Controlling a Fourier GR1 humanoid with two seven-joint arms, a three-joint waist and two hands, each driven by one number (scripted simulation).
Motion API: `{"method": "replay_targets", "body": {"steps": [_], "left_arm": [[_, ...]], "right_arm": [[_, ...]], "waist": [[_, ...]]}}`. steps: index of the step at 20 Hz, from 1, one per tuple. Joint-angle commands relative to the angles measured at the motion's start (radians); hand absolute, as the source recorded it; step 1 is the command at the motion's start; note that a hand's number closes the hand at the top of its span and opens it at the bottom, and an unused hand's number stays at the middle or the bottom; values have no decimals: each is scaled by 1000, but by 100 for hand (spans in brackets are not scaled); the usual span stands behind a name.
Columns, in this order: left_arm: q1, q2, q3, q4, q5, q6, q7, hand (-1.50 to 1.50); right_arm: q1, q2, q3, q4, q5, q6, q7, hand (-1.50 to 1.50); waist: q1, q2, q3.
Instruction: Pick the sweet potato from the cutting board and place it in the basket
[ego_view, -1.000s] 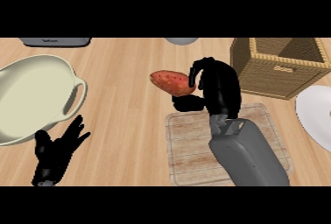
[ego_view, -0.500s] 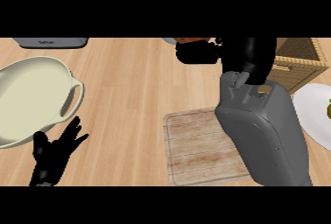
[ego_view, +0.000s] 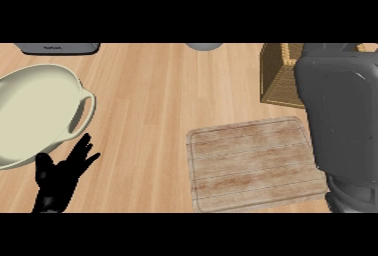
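Seeing cutting board bare now; my right forearm has swung over basket, hiding hand and sweet potato, grip unknowable. Left hand resting, fingers spread, near left.

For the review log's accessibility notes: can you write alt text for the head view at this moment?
The robot's grey right forearm rises along the view's right side, covering most of the wicker basket; its hand and the sweet potato are out of sight. The wooden cutting board lies bare. The left hand rests open beside a cream two-handled bowl.

Cream bowl w/ handle left, grey obj top-left
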Motion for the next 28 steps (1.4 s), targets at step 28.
{"method": "replay_targets", "body": {"steps": [28], "left_arm": [[30,-42,-6,101,-53,-2,12,0]], "right_arm": [[67,-157,-318,576,-308,-237,-577,150]], "waist": [[8,12,-9]]}}
